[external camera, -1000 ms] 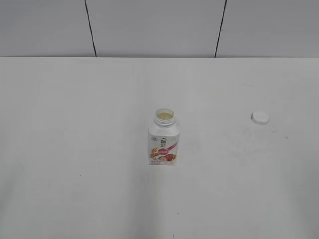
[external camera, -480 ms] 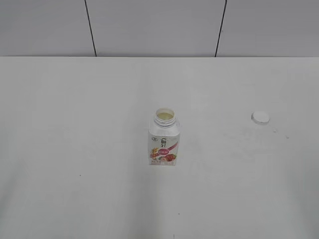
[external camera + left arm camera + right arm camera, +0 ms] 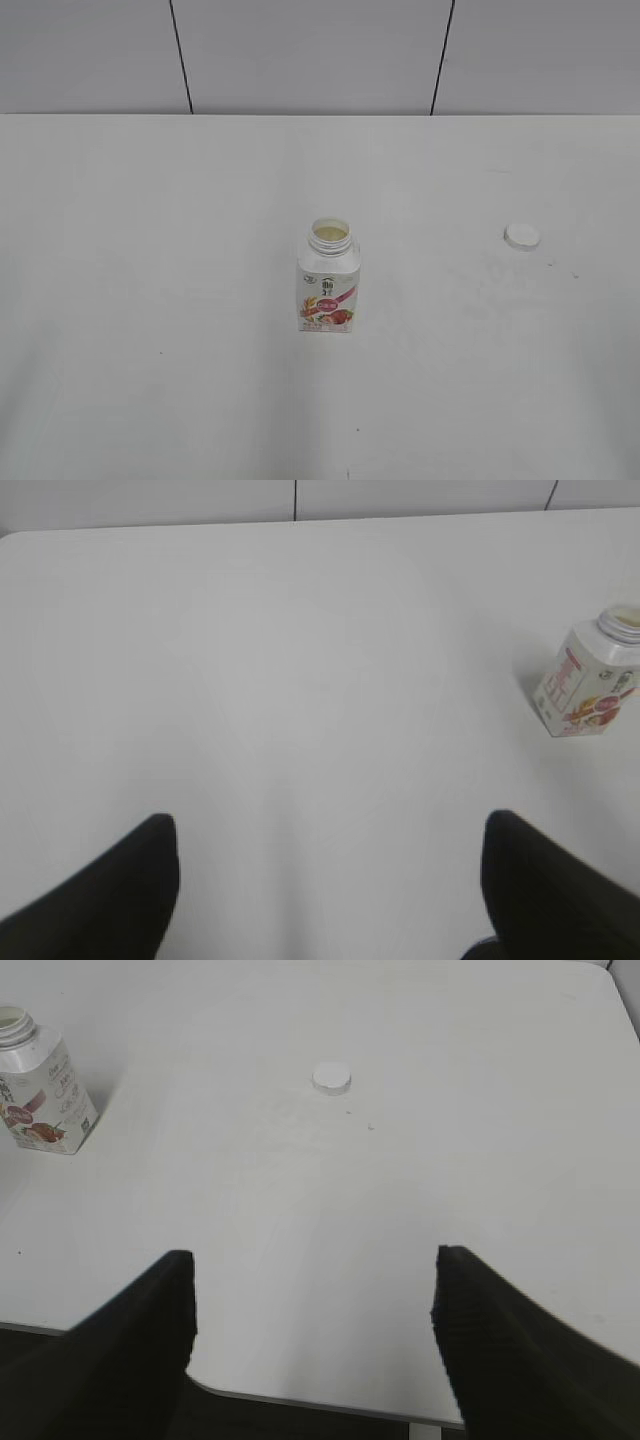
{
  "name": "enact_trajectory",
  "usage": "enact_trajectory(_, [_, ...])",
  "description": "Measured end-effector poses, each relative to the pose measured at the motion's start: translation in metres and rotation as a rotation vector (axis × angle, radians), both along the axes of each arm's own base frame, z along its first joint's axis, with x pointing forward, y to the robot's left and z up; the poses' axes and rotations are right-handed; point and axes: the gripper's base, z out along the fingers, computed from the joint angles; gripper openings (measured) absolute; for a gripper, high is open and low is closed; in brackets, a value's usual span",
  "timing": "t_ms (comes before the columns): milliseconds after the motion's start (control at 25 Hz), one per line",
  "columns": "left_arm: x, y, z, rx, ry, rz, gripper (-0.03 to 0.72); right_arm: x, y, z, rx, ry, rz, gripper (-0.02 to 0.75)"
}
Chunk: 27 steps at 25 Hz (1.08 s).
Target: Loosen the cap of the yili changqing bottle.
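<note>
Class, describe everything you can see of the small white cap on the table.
The cap is a small round white disc, apparently plastic. It is off the bottle, lying flat on the white table, well to the bottle's right in the exterior view and apart from it. Only the table touches it. Its rim detail is too small to make out.

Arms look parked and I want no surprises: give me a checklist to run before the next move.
1. Small squarish white plastic bottle with the strawberry label upright: ok.
2. Small round white plastic cap on the neck: not ok; it lies on the white table, to the bottle's right, apart from it.
3. Bottle mouth open: ok, pale contents show inside.
4. Left tool open, holding nothing: ok.
5. Right tool open, holding nothing: ok.
6. Cap intact: cannot tell, too small.
</note>
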Motion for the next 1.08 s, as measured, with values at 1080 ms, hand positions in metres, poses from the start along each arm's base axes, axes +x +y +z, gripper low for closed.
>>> enact_trajectory(1080, [-0.0003,-0.0039,0.0,-0.032,0.002,0.074,0.565,0.0002,0.0013,0.0002,0.01,-0.001,-0.02,0.58])
